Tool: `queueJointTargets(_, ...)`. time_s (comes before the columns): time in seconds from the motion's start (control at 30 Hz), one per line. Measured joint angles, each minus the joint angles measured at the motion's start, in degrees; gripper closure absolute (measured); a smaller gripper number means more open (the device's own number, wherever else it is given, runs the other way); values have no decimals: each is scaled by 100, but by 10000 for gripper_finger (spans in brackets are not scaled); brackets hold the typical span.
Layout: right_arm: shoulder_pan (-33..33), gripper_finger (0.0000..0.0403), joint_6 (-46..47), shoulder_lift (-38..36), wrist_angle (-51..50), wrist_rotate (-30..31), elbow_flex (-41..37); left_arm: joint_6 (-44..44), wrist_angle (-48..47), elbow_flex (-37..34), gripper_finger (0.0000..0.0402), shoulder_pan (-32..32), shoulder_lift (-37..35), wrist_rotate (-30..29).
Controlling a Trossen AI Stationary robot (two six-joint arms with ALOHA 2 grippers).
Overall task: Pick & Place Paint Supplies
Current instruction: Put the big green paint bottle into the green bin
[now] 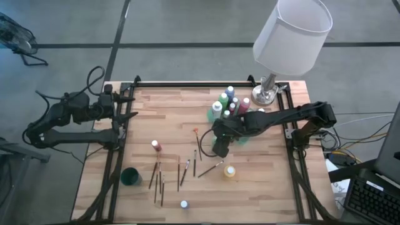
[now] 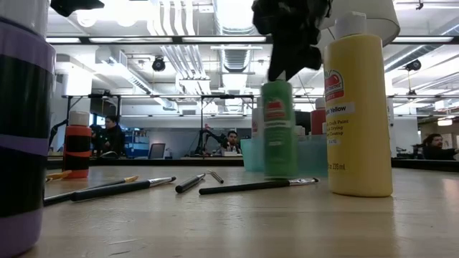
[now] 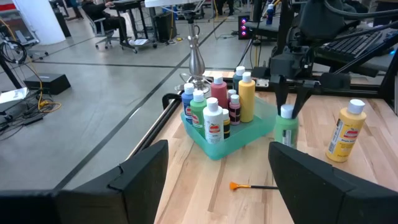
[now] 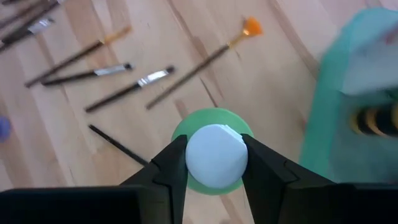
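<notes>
Two hands are in view, and only one is at work. The right hand point(image 4: 214, 163) is closed on the white cap of a green paint bottle point(image 2: 279, 129), with one finger pressed against each side of the cap, as is seen plainly in the right wrist view. The bottle is held upright near the middle of the bench point(image 1: 275, 200), just beside the green tray point(image 3: 242, 135); whether its base rests on the wood or hangs just clear cannot be told. The left hand point(image 3: 217, 171) is parked at the left edge of the bench, its fingers spread wide and nothing between them.

Several bottles are already stood together in the tray. A yellow bottle point(image 1: 230, 172), a red bottle point(image 1: 155, 145) and a small purple bottle point(image 1: 184, 204) are left out on the wood, and thin brushes point(image 1: 157, 181) are scattered between them, near a dark green cup point(image 1: 130, 177).

The green bottle is judged to be light, stiff plastic with smooth, somewhat slippery sides. The cap is a narrow round hold, so swinging or twisting under the fingers could be expected if it is moved quickly; a steady, vertical carry is called for. A hold lower on the neck would be firmer. The brushes, being thin and flat on the wood, would best be pinched across the middle of the handle.
</notes>
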Motion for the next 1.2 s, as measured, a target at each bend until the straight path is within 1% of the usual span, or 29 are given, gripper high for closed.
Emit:
queueJointTargets(0.2,-2,290,127,-418,-856,423,262,0,0,0,119,1,0,0)
queueJointTargets(0.4,15,290,420,-1031,-1172,546,394,-1,2,0,119,2,0,0)
queueJointTargets(0.5,15,290,529,-1368,-1522,875,394,-1,2,0,119,0,0,0)
queueJointTargets(0.6,11,290,839,-1654,-2171,1329,383,-1,0,0,119,0,2,0)
queueJointTargets(0.7,11,290,1140,-1885,-2587,1604,380,-1,0,0,119,1,2,0)
queueJointTargets(0.87,13,290,1309,-2100,-2546,1651,126,-1,0,0,119,0,2,0)
queueJointTargets(1.03,13,289,1327,-2105,-2536,1653,-233,-1,0,0,119,0,2,0)
queueJointTargets(1.2,15,288,1388,-2113,-2216,1616,-729,-1,0,0,119,0,2,0)
